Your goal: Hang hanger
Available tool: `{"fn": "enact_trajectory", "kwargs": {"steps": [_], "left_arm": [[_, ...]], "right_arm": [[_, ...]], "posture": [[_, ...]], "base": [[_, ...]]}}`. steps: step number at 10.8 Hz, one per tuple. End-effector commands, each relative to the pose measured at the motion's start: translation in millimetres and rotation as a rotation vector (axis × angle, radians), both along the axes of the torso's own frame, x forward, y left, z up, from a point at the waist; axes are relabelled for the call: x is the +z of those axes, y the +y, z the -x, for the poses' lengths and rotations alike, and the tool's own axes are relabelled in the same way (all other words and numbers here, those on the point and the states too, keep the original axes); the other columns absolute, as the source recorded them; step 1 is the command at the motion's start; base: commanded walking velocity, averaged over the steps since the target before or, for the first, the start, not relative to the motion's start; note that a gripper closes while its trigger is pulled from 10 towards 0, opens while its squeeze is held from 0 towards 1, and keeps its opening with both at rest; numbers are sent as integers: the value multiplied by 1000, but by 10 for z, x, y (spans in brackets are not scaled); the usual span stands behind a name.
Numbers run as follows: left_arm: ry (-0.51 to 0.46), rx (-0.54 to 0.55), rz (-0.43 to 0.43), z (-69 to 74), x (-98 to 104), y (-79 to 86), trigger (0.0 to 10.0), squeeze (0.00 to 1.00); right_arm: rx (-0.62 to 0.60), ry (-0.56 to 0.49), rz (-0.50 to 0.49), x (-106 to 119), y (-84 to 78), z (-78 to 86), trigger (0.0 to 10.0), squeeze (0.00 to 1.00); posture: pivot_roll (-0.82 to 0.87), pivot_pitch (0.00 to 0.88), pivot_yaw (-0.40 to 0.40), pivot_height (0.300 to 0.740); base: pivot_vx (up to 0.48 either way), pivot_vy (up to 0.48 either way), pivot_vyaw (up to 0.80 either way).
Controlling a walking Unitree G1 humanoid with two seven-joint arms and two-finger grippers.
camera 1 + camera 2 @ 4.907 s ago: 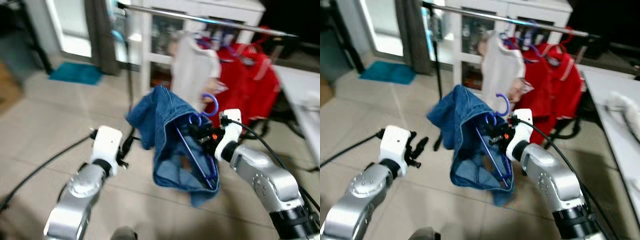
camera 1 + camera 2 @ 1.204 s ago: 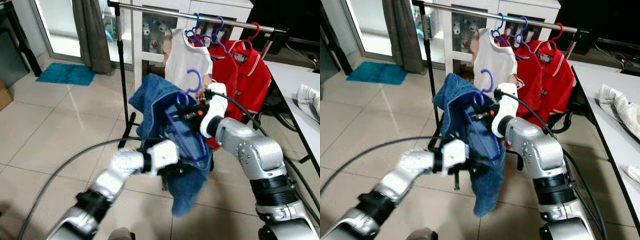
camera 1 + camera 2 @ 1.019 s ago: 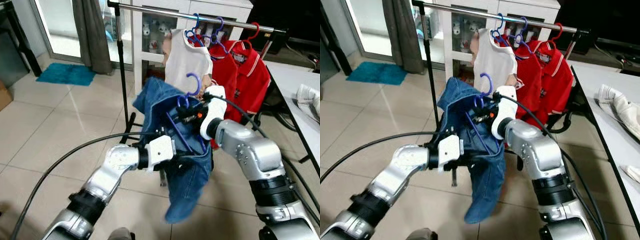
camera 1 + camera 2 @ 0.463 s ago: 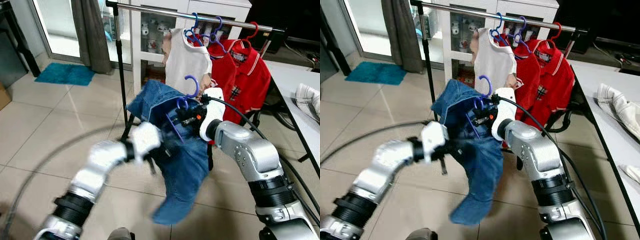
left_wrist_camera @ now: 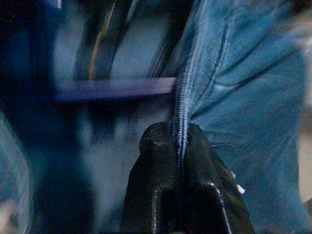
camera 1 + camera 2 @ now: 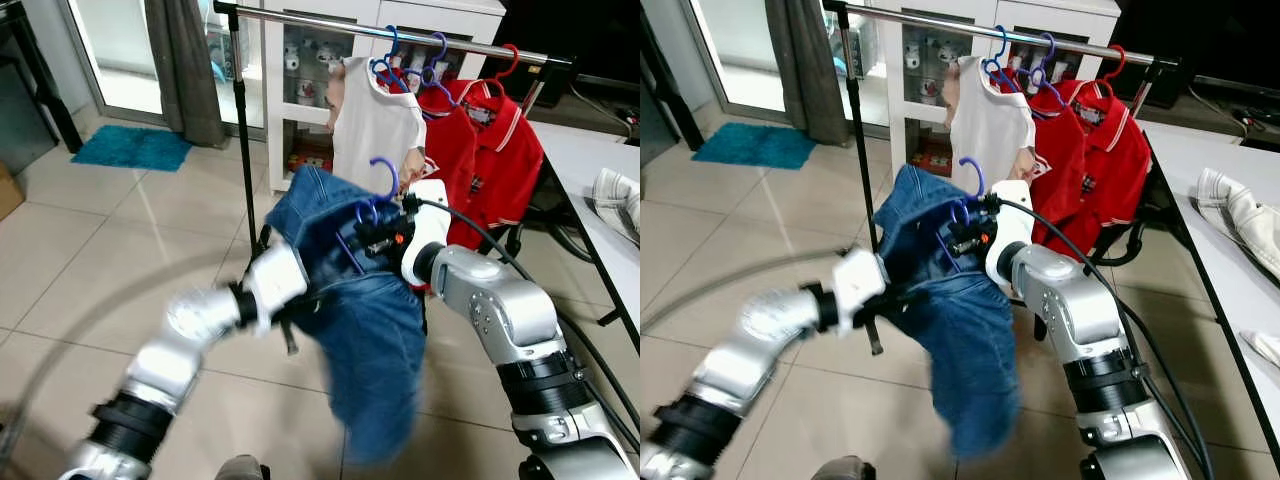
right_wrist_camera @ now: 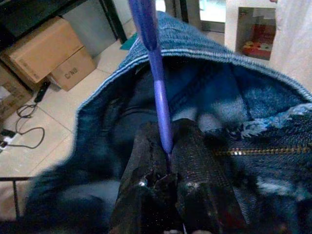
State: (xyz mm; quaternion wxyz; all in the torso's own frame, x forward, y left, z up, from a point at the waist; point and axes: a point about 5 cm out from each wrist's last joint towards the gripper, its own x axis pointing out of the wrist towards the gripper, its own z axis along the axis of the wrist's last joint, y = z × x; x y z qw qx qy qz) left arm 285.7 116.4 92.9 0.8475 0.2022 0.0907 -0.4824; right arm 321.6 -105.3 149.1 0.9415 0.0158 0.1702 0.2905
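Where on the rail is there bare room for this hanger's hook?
The rail is bare between its left upright and the white shirt. Right of that it is crowded: blue hooks, then red shirts.

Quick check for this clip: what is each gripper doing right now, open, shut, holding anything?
Left gripper: shut on a seam of the blue denim garment.
Right gripper: shut on the purple hanger.

A clothes rail is seen beyond and above the right claw; a white shirt and red shirts are hung on it by hangers. A tiled floor lies below both claws, with a blue mat laid far left. A white counter to the right carries folded cloth.
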Motion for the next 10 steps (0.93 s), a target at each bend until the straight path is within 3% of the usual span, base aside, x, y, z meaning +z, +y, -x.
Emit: {"fn": "enact_trajectory", "kwargs": {"steps": [1,2,3,4,5,8,10], "left_arm": [[-34,137,-86,-118,-63,106,0,0],[-53,202,-87,-176,-48,148,353,0],[-76,222,3,-223,74,101,3725,0],[-66,184,88,-203,129,18,10000,0],[-21,77,206,-93,199,-123,10000,1000],[11,51,307,24,299,-154,10000,1000],[31,77,311,59,286,-91,10000,1000]], "right_arm": [[-10,-63,-14,164,-41,-40,10000,0],[-12,-66,-17,177,-51,-42,10000,0],[-15,-65,-26,181,-62,-41,10000,0],[-16,-62,-28,172,-60,-38,10000,0],[-26,-49,-24,135,-64,-36,10000,0],[-94,-8,-5,31,-123,-48,10000,0],[-115,3,-3,-4,-146,-54,10000,0]], "posture": [[81,0,-68,740],[80,0,-67,740],[80,0,-67,740],[81,0,-65,740],[83,0,-62,740],[90,0,-60,740],[93,0,-60,740]], "base": [[0,0,0],[0,0,0],[0,0,0],[0,0,0],[0,0,0],[0,0,0],[0,0,0]]}}
